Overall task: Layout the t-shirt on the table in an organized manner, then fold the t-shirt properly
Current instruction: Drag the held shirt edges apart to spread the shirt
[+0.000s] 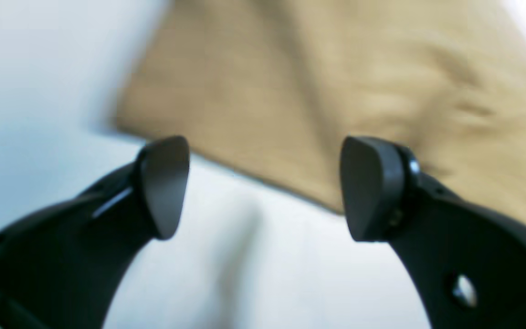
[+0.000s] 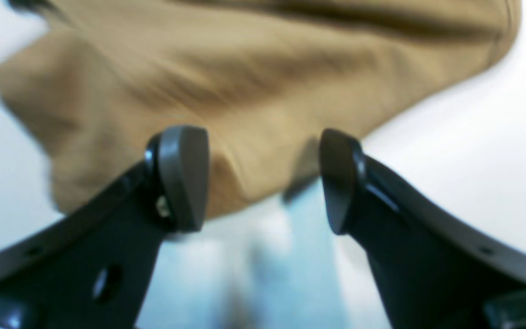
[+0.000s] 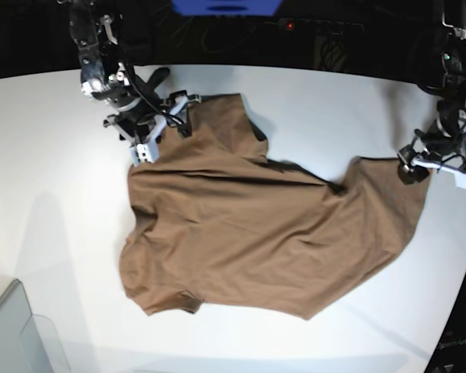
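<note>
The t-shirt [image 3: 264,233] is lying spread, wrinkled, on the bench [image 3: 54,179]. The right hand [image 3: 165,124] at 11 o'clock and the left hand [image 3: 435,165] at 3 o'clock are both standing apart, gripping nothing.

No readable text, label, brand, number or sign appears in any of the three views. The tan t-shirt [image 3: 248,233] shows plain cloth with no print or logo on the side facing up, and the white table [image 3: 54,194] carries no markings. Both wrist views are blurred, so any fine lettering on the dark gripper fingers [image 1: 162,183] may simply be too soft to make out. A small red light [image 3: 290,26] glows on the dark equipment behind the table, with no legible characters beside it.
</note>
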